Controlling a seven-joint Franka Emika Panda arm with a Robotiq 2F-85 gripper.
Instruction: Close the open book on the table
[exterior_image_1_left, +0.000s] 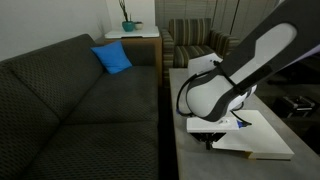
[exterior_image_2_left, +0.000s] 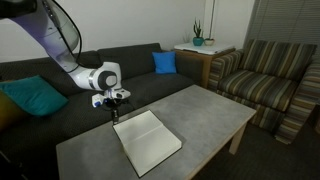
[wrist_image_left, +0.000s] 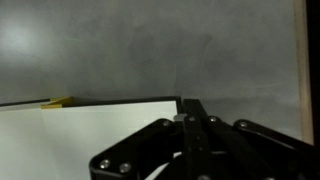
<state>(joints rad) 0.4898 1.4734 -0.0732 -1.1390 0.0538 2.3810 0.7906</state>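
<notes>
Where the open book ends, the pincer (closed) hovers.

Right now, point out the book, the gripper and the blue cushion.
book (exterior_image_2_left: 148, 140): an exterior view, middle of the white page.
gripper (wrist_image_left: 189, 104): wrist view, between its shut fingertips.
blue cushion (exterior_image_2_left: 165, 62): an exterior view, centre of its face.

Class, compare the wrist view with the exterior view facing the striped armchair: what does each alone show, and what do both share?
Both views show a yellow edge strip. Only the exterior view shows the dark grey fabric sofa, blue square cushion and striped upholstered armchair. Both show the open white-paged book, the matte grey rectangular table and the shut end effector.
</notes>
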